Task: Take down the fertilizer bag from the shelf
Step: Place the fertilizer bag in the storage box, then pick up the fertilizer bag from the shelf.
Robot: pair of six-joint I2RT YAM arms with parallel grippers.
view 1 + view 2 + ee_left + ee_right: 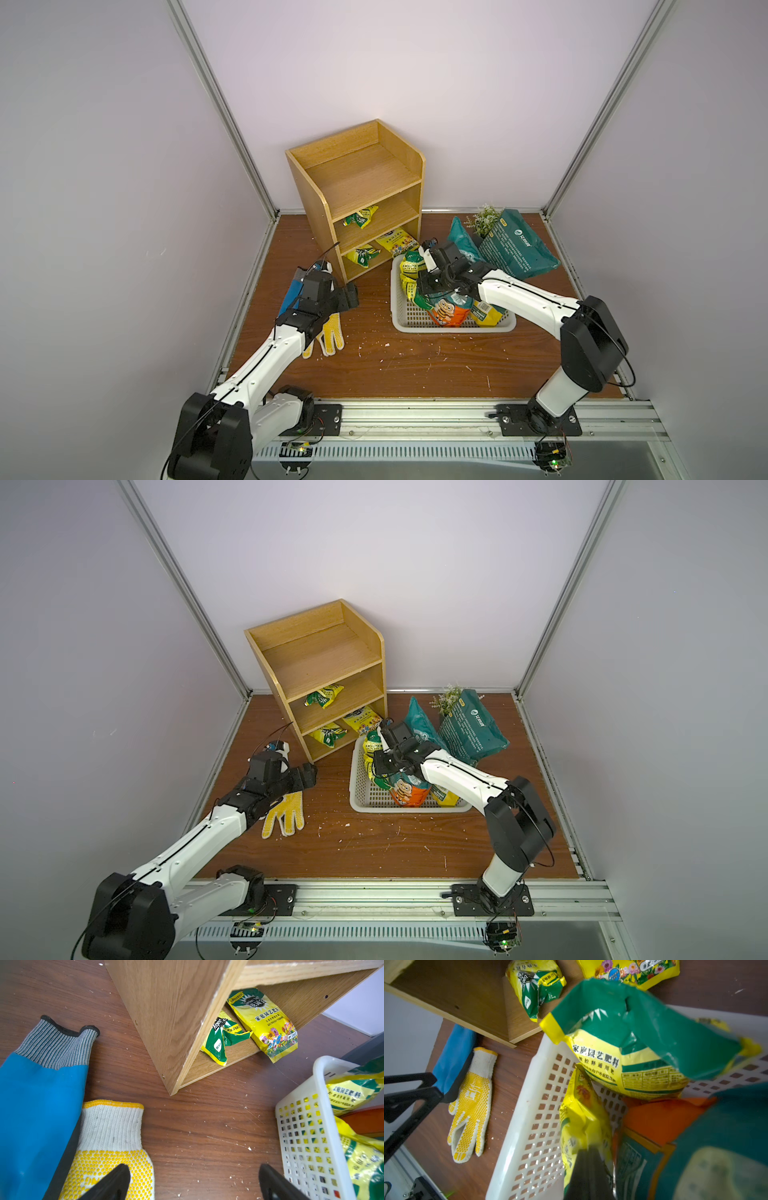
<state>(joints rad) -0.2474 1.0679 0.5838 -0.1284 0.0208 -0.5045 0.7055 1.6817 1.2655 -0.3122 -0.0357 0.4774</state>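
Observation:
The wooden shelf (357,178) stands at the back left of the table. One yellow-green fertilizer bag (360,217) lies on its middle tier, and two more (363,254) (397,243) lie on the bottom tier. My right gripper (588,1153) reaches down into the white basket (453,329) and is shut on the edge of another yellow fertilizer bag (583,1109). A larger yellow-green bag (629,1064) leans behind the held one. My left gripper (193,1166) is open and holds nothing, low over the table between the gloves and the basket, facing the shelf's bottom tier (207,1068).
A yellow-dotted glove (330,336) and a blue glove (291,291) lie under the left arm. An orange bag (446,311) sits in the basket. Two large teal bags (519,245) and a small plant (484,218) stand at the back right. Walls close in on three sides.

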